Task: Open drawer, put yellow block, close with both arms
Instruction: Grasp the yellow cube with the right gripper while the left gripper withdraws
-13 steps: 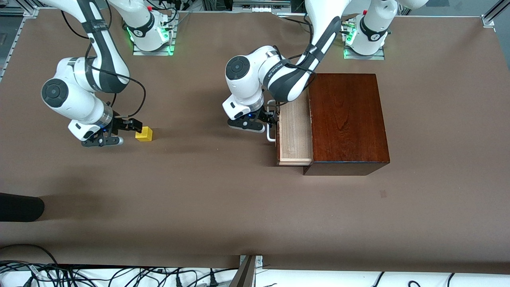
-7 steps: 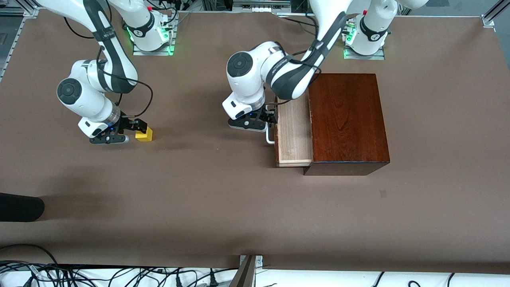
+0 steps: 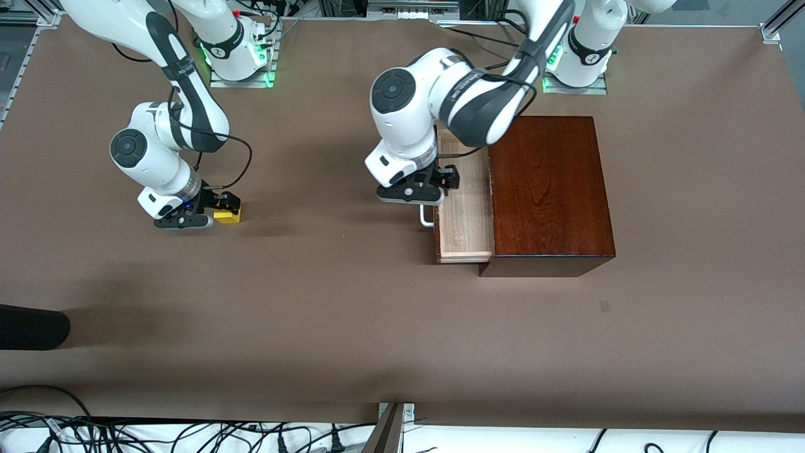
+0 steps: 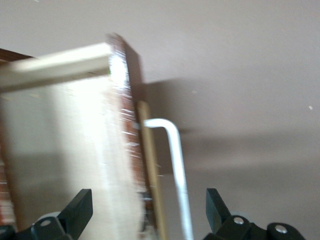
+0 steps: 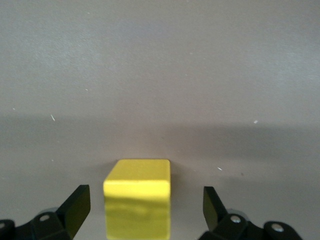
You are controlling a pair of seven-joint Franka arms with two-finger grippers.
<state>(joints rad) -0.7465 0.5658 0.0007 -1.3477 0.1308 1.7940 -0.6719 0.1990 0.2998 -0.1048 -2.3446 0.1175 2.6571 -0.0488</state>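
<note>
The yellow block [image 3: 230,218] sits on the brown table toward the right arm's end. My right gripper [image 3: 216,211] is open and low around it. In the right wrist view the block [image 5: 137,200] stands between the two fingers with a gap on each side of my right gripper [image 5: 144,212]. The drawer [image 3: 464,207] is pulled part way out of the dark box [image 3: 547,189], with its pale lining showing and nothing in it. My left gripper [image 3: 434,184] is open over the drawer's front and white handle [image 3: 427,218]. In the left wrist view the handle [image 4: 176,165] lies between the open fingers of my left gripper [image 4: 148,212].
A black rounded object [image 3: 31,327] lies at the table's edge at the right arm's end, nearer the front camera. A metal bracket [image 3: 391,425] and cables run along the table's front edge.
My right gripper has slid toward the yellow block and now straddles it. My left gripper has left the handle and moved up over the drawer's front. The drawer stays open.
</note>
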